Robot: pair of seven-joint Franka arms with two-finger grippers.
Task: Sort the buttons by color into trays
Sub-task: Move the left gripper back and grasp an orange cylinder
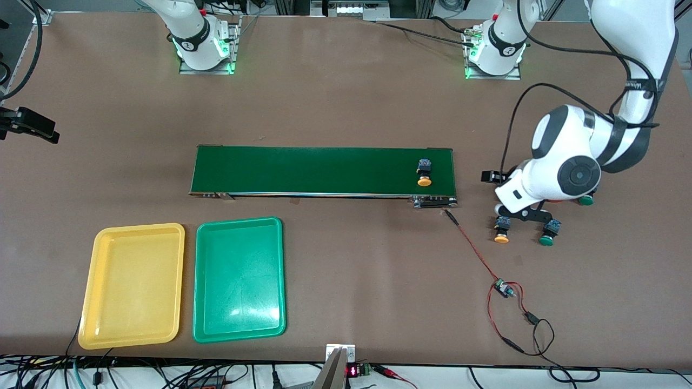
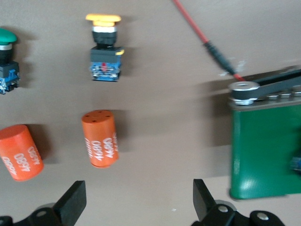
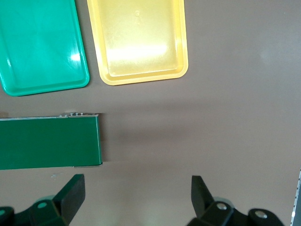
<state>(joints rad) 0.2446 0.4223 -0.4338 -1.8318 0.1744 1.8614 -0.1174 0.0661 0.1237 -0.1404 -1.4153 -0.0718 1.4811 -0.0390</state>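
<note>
An orange-yellow button [image 1: 424, 174] lies on the dark green conveyor belt [image 1: 324, 170] near the left arm's end. A second orange-yellow button [image 1: 501, 230] [image 2: 104, 47] and a green button [image 1: 549, 234] [image 2: 6, 60] lie on the table past that belt end. Another green cap [image 1: 585, 201] peeks from under the left arm. My left gripper [image 1: 529, 215] [image 2: 138, 207] is open and empty above the table there. The yellow tray [image 1: 135, 286] [image 3: 138, 40] and green tray [image 1: 239, 280] [image 3: 42, 44] are empty. My right gripper [image 3: 136, 207] is open and empty over bare table, at the left edge of the front view.
Two orange cylinders with white print [image 2: 99, 138] [image 2: 19, 151] lie beside the buttons. A red wire [image 1: 476, 254] [image 2: 202, 35] runs from the belt's end to a small circuit board [image 1: 504, 289]. My black right gripper hangs over the right arm's end of the table.
</note>
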